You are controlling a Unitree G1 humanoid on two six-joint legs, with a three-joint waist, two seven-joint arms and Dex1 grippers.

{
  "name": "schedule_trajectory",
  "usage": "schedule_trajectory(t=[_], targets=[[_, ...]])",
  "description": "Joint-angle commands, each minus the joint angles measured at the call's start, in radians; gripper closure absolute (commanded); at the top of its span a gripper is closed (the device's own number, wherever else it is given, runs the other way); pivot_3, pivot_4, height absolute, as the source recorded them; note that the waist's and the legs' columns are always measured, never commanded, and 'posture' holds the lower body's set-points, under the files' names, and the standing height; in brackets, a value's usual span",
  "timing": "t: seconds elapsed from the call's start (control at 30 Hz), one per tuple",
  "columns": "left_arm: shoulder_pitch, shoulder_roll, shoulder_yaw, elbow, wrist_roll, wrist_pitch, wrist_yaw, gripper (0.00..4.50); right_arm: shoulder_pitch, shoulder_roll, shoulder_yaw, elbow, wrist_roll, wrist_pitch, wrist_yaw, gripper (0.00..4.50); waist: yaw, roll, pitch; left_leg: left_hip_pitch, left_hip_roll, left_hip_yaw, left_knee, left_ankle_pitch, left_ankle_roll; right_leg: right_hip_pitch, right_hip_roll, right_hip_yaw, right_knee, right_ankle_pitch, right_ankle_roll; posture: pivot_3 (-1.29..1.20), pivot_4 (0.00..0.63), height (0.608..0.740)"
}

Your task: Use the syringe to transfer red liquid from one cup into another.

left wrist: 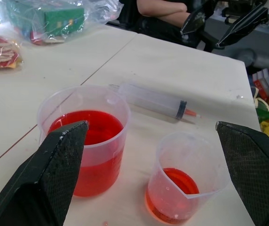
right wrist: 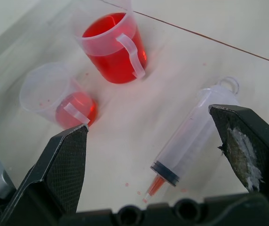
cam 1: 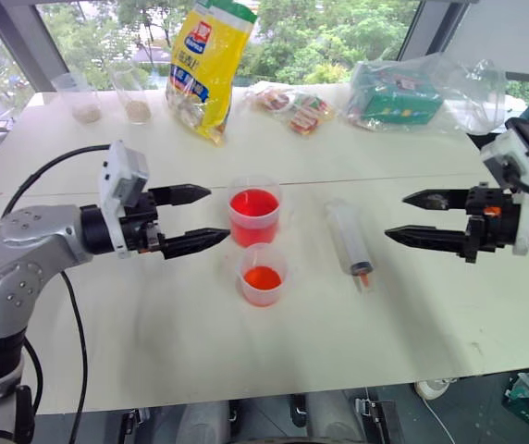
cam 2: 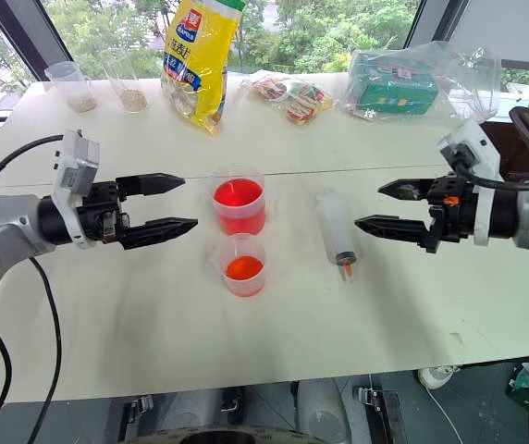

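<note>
Syringe [cam 1: 349, 238] lies flat on table, light, rigid, smooth-barrelled, likely slippery; best taken mid-barrel; left gripper [cam 1: 196, 218] and right gripper [cam 1: 411, 216] both wide, empty.

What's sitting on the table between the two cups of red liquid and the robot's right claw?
The syringe lies flat there, untouched, in both eye views, right of the cups and short of the open right gripper.

Bright, even daylight from the windows [cam 1: 338, 37] behind (soft shadows only); sharp focus; mild glare on the table [cam 1: 153, 314].

An office-like room: white table [cam 1: 153, 351] by big windows [cam 1: 338, 37], trees outside.
</note>
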Motion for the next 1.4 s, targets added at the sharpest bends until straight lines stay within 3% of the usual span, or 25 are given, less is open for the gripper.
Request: schedule_trajectory(t=[0.03, 0.43, 0.7, 0.97, 1.4], targets=[[-0.032, -0.009, -0.005, 0.005, 0.013, -0.027, 0.002, 0.00, -0.030, -0.020, -0.001, 0.004, -0.005, -0.007, 0.005, 0.01, 0.000, 0.000, 0.000, 0.000, 0.000, 0.000, 0.000, 0.000, 0.000, 0.000, 0.000, 0.000, 0.000, 0.000, 0.000, 0.00, 0.150, 0.740], [-0.058, -0.021, -0.032, 0.047, 0.032, -0.042, -0.045, 0.00, -0.083, -0.010, 0.032, 0.010, -0.018, 0.075, -0.093, 0.01, 0.000, 0.000, 0.000, 0.000, 0.000, 0.000, 0.000, 0.000, 0.000, 0.000, 0.000, 0.000, 0.000, 0.000, 0.000, 0.00, 0.150, 0.740], [-0.063, 0.003, -0.033, 0.063, 0.058, -0.050, -0.089, 0.00, -0.173, 0.034, 0.088, -0.005, 0.008, 0.245, -0.219, 0.01, -0.001, 0.000, 0.000, 0.000, 0.000, 0.000, 0.000, 0.000, 0.000, 0.000, 0.000, 0.000, 0.000, 0.000, 0.000, 0.00, 0.150, 0.740], [-0.120, -0.015, -0.071, 0.123, 0.110, -0.086, -0.117, 0.00, -0.372, 0.191, 0.318, 0.096, -0.110, 0.387, -0.363, 0.01, -0.002, 0.000, 0.000, 0.000, 0.000, 0.000, 0.000, 0.001, -0.001, -0.001, 0.000, 0.000, 0.001, 0.000, 0.000, 0.00, 0.150, 0.740], [-0.077, -0.075, -0.073, 0.075, 0.134, -0.106, -0.056, 0.00, -0.483, 0.378, 0.625, 0.378, -0.371, 0.254, -0.358, 0.01, -0.003, 0.000, 0.000, -0.001, 0.000, 0.000, 0.000, 0.000, 0.000, -0.001, 0.000, 0.000, 0.001, 0.002, 0.003, 0.00, 0.150, 0.740]])
